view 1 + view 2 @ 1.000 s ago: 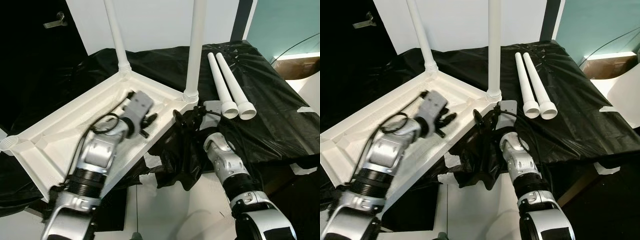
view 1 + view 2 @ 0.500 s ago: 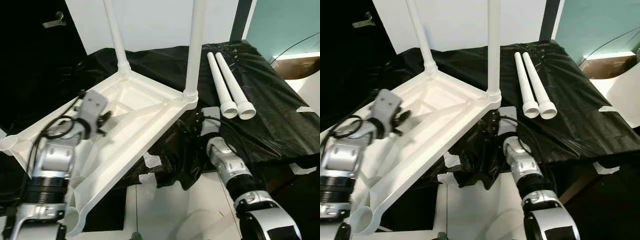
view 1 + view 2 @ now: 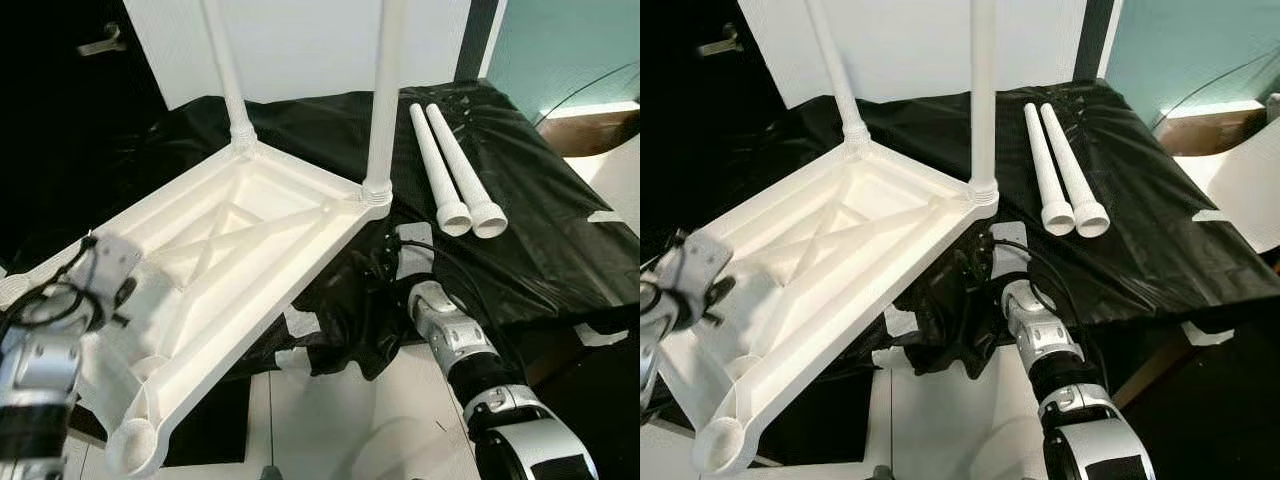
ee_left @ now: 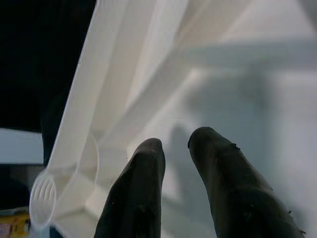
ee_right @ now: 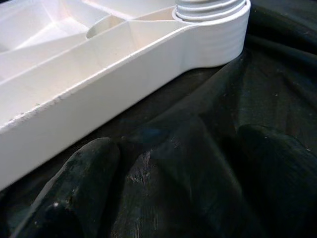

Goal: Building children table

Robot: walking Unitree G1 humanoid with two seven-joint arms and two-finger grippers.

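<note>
The white tabletop (image 3: 230,250) lies upside down on a black sheet (image 3: 520,220), its near end jutting past the draped surface and two legs (image 3: 382,95) already standing upright in the far corner sockets. Two loose legs (image 3: 455,165) lie side by side on the sheet, to the right and well apart from the tabletop. The near corner socket (image 3: 133,447) stands empty and now lies in plain sight: over the last second the left gripper (image 4: 176,148) has swung off the middle of the ribbed underside, out toward the tabletop's near left edge. Its fingers (image 4: 136,193) stand a narrow gap apart, holding nothing, over the ribs near that empty socket. The right gripper (image 5: 178,163) sits low in the sheet's folds just below the corner with the nearer upright leg; its fingers stand wide apart, with sheet bunched between them. By the look of it the build is half done, and the next job is fetching a loose leg for an empty socket.
</note>
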